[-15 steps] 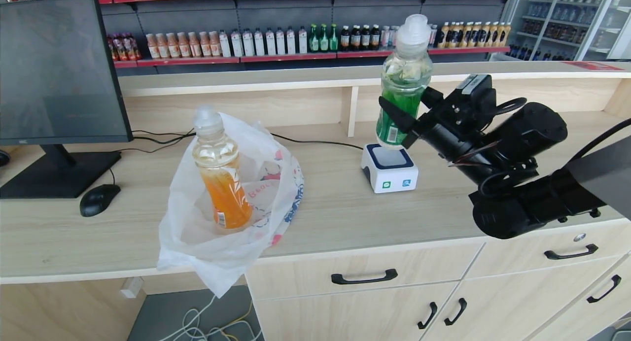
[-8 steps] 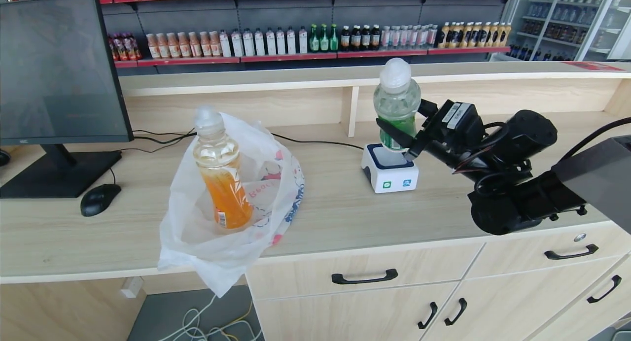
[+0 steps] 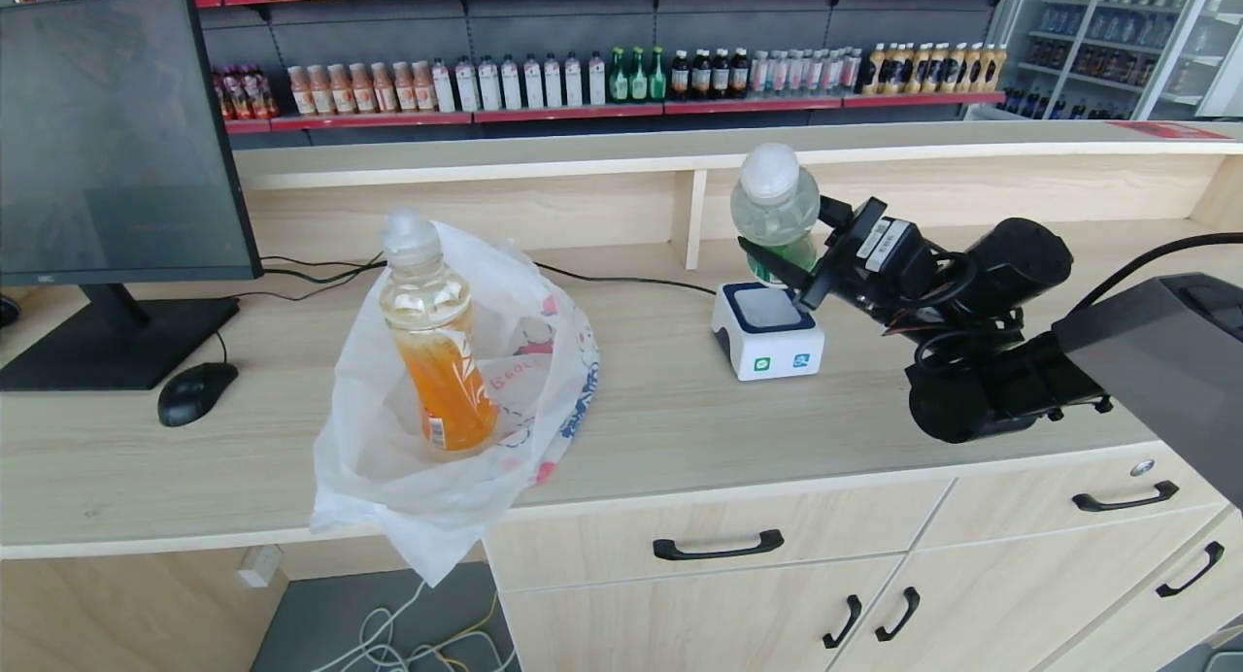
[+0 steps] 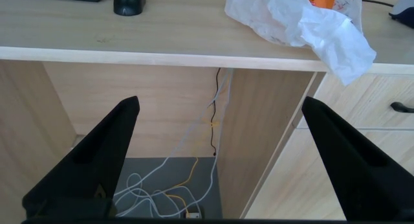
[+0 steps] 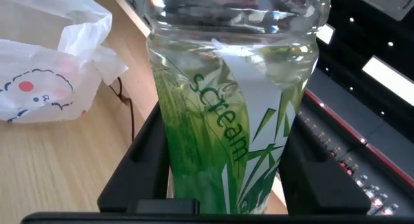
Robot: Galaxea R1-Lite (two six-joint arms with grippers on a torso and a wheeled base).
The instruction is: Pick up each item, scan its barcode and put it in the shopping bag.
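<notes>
Shop: checkout counter (image 3: 680,429) with barcode scanner (image 3: 767,334); drink shelves (image 3: 568,116) behind (fully stocked)

The right arm (image 3: 981,361) stretches in from the right side, its black wrist angled up and toward the middle. The right gripper (image 3: 801,240) is clamped around the lower half of a green bottle (image 3: 775,206), with 1 finger on each side, holding it cap up. The left gripper (image 4: 220,104) points forward, its 2 black fingers (image 4: 97,166) spread wide apart with nothing held between them.
</notes>
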